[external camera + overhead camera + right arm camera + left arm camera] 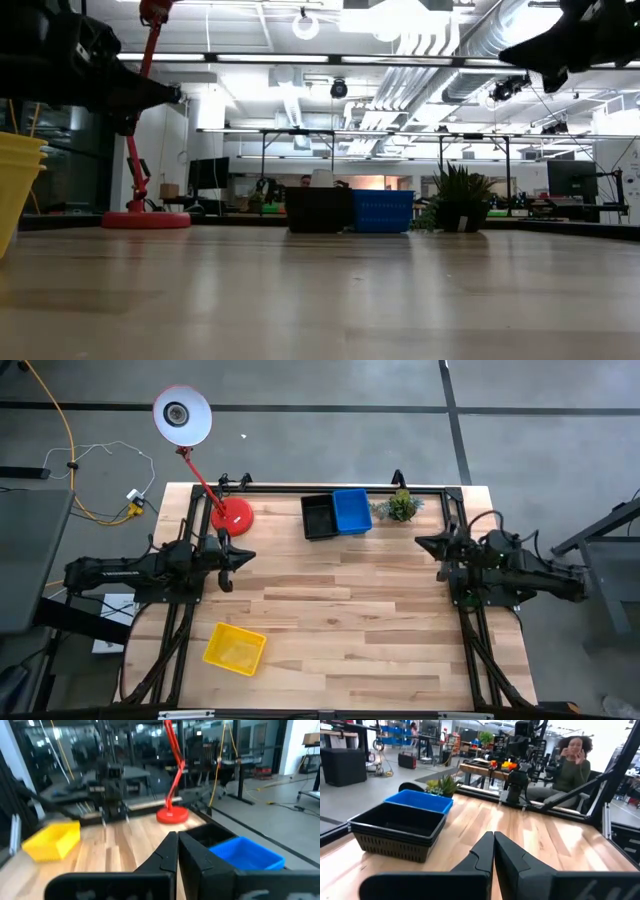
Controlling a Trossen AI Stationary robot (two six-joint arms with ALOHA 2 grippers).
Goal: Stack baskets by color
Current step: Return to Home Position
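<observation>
The yellow baskets (pixel 234 649) sit stacked near the table's front left and show in the right wrist view (pixel 52 840). A stack of black baskets (pixel 318 517) and a blue basket (pixel 351 511) stand side by side on their bases at the far edge, also visible in the left wrist view, black (pixel 395 830) and blue (pixel 420 800). My left gripper (pixel 243 556) hovers shut at the left side, pointing level across the table, its fingertips together (pixel 493 840). My right gripper (pixel 420 543) hovers shut at the right side, fingertips together (pixel 177 837). Neither holds anything.
A red desk lamp (pixel 230 515) stands on its round base at the far left, its head out past the table's far edge. A small green plant (pixel 400 507) stands right of the blue basket. A person (pixel 572 767) sits beyond the table's right side.
</observation>
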